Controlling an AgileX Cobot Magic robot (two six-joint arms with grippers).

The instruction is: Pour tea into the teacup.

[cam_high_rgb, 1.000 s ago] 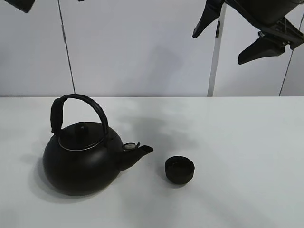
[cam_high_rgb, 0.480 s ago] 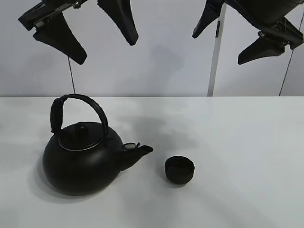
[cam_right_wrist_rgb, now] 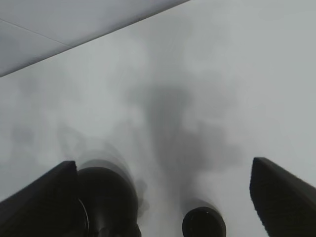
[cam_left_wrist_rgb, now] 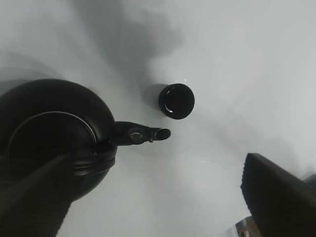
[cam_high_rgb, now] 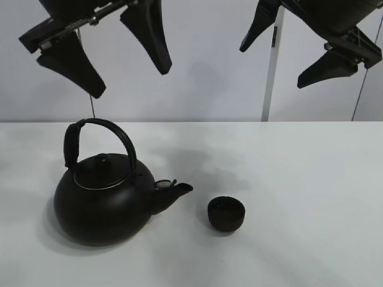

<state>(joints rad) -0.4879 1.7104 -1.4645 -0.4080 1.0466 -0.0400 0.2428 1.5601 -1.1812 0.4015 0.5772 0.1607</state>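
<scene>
Since the earlier frames, our left gripper [cam_high_rgb: 105, 51] has come into view and dropped a little lower; it now hangs high above the kettle [cam_high_rgb: 105, 200], fingers spread wide and holding nothing. We read this as the start of an approach to the kettle's arched handle [cam_high_rgb: 99, 134], so the pour itself is not yet begun. We see no tea anywhere: no stream at the spout [cam_high_rgb: 178, 190], and the teacup [cam_high_rgb: 226, 214] shows only a dark interior, contents not discernible. That teacup stands upright on the white table [cam_high_rgb: 311, 191], just beside the spout tip and apart from it; the left wrist view confirms a clear gap between cup [cam_left_wrist_rgb: 176, 101] and spout [cam_left_wrist_rgb: 148, 134]. The kettle sits upright with its lid on, spout aimed toward the cup. Our right gripper [cam_high_rgb: 302, 45] hangs high on its own side, also spread and empty, well apart from both objects; it has barely shifted. We find nothing else on the table and nothing obstructing the descent to the handle. One concern: the cup is small and unsecured, so the pour will call for careful aim.
</scene>
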